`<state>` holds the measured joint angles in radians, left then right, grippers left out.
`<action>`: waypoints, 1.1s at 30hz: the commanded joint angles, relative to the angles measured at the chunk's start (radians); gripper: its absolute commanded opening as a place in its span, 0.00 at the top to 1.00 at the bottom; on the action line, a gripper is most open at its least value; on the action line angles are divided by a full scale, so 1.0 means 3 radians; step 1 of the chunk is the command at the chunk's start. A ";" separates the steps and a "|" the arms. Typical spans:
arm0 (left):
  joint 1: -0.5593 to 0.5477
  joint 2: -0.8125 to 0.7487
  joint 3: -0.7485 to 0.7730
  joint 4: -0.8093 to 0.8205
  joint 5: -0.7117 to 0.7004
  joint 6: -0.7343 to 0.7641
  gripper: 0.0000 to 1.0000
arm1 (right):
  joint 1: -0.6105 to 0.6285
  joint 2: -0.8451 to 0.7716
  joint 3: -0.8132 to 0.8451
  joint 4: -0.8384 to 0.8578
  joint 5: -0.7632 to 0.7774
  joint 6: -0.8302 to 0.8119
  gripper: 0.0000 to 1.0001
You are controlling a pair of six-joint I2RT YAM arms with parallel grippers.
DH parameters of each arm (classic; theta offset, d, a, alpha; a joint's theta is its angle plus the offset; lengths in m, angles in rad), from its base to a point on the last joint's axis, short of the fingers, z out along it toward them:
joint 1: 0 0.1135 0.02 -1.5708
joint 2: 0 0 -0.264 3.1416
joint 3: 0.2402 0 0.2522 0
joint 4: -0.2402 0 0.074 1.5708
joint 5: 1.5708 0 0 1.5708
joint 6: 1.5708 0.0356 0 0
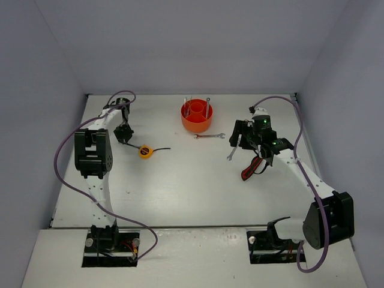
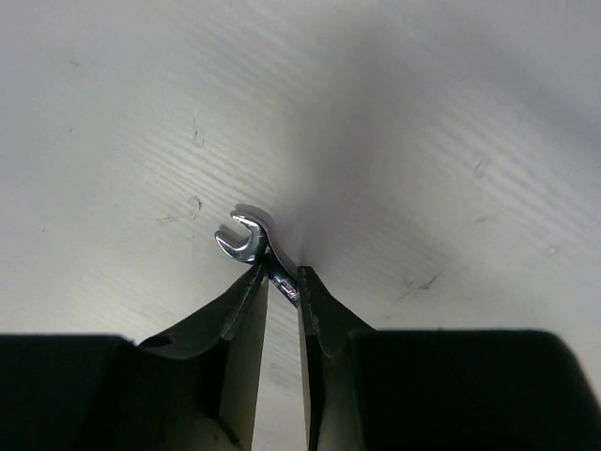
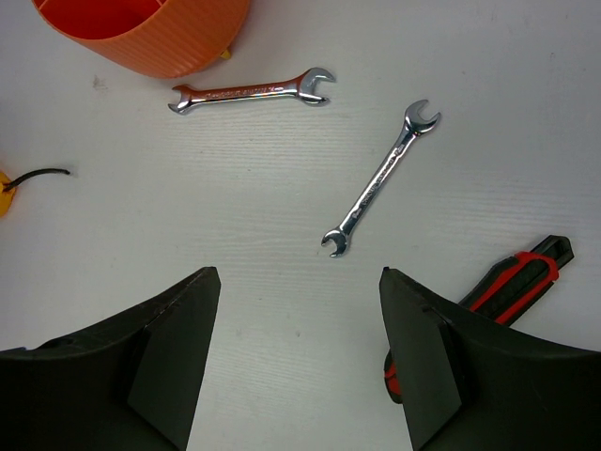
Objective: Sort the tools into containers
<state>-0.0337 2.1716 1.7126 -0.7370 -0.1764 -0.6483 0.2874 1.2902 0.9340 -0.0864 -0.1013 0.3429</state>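
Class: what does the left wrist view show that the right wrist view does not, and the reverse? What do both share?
Only the left wrist view: the left gripper shut on a pinched wrench, its open head poking out. Only the right wrist view: the open right gripper, the orange tub, a flat wrench near it, a slanted wrench, the utility knife. Both: the white table.

You'll see the tub [image 3: 169, 42] is orange plastic, finely ribbed outside, with a soft sheen. The small wrench [image 2: 244, 240] is mirror-bright chromed metal, and the level wrench [image 3: 249, 91] and slanted wrench [image 3: 380, 178] have the same glossy finish. Bench [image 3: 235, 216] looks matt white with faint streaky grain and a few scuffs. Utility knife [image 3: 521, 277] is red and black, fairly dull. End effector fingers [image 3: 178, 348] are matt black.
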 commanded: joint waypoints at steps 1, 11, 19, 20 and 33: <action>-0.0091 -0.0149 -0.0578 -0.0055 0.0209 0.0507 0.84 | -0.0022 0.0021 0.0153 0.0135 -0.0086 0.0058 0.34; -0.0667 -0.0534 -0.1043 0.0337 0.0500 0.0815 0.84 | -0.0022 0.0020 0.0164 0.0130 -0.0168 0.0099 0.34; -0.0781 -0.0958 -0.1184 0.0423 0.0497 0.0789 0.82 | -0.0022 0.0026 0.0188 0.0119 -0.0192 0.0084 0.34; -0.0768 -0.1035 -0.1186 0.0412 0.0447 0.0747 0.81 | -0.0020 0.0032 0.0192 0.0114 -0.0194 0.0082 0.34; -0.0750 -0.1416 -0.1393 0.0305 0.0250 -0.0490 0.62 | -0.0016 0.0149 0.0258 0.0118 -0.0232 0.0062 0.34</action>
<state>-0.2623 1.7952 1.3302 -0.6280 -0.0682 -0.6326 0.2874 1.3286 0.9596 -0.0872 -0.1583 0.3660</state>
